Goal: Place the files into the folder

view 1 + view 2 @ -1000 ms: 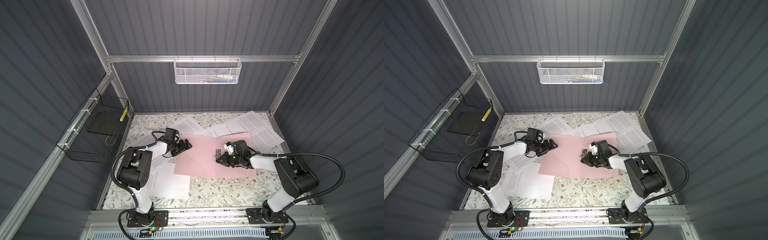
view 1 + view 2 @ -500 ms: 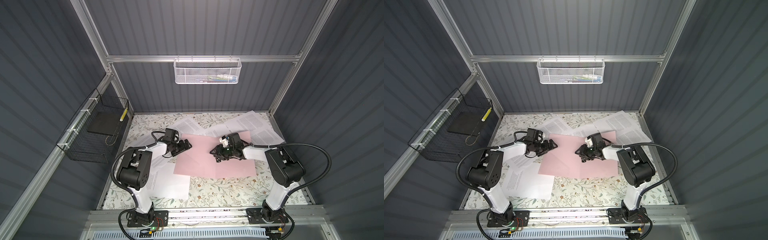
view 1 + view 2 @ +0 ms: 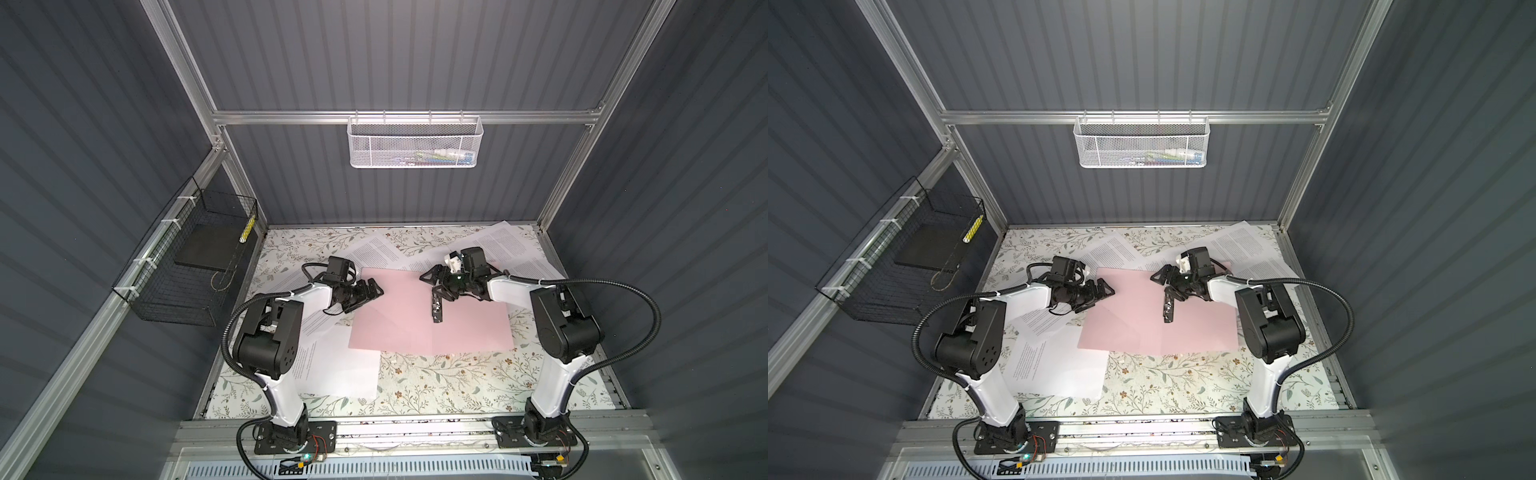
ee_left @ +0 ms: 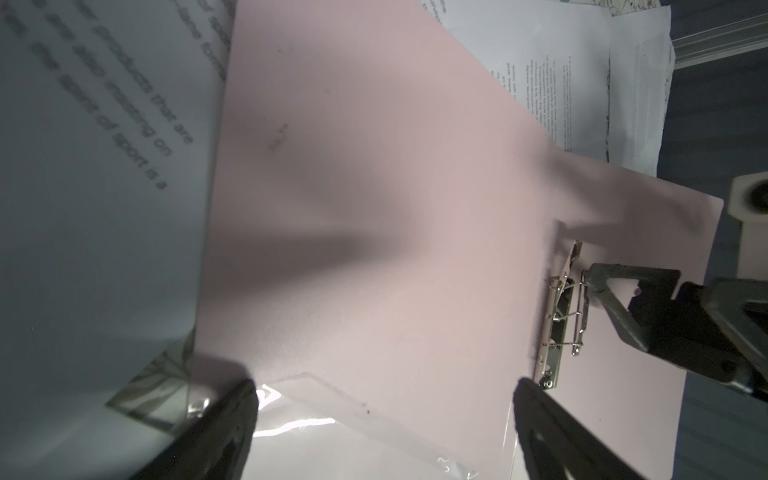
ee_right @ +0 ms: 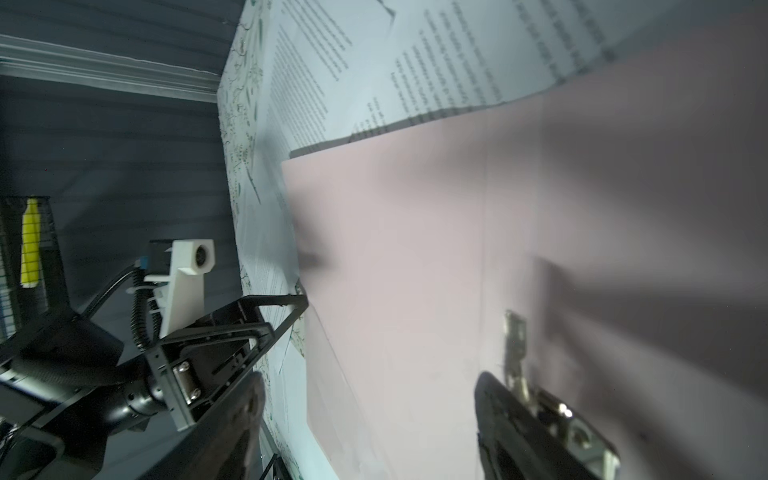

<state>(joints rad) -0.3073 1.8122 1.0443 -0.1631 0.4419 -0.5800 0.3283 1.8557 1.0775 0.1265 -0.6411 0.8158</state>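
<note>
The pink folder lies open and flat mid-table, its metal clip along the inner spine. White printed files lie around it: behind, at the back right, and at the front left, partly under the folder. My right gripper stands open over the clip's far end, one finger beside the clip's wire. My left gripper is open at the folder's left edge, holding nothing.
A black wire basket holding a black slab hangs on the left wall. A white mesh basket hangs on the back wall. The floral table cover shows in front of the folder. Frame posts stand at the back corners.
My right gripper has opened from shut and shifted back along the spine to the clip's far end. The left arm and folder have stayed put.
</note>
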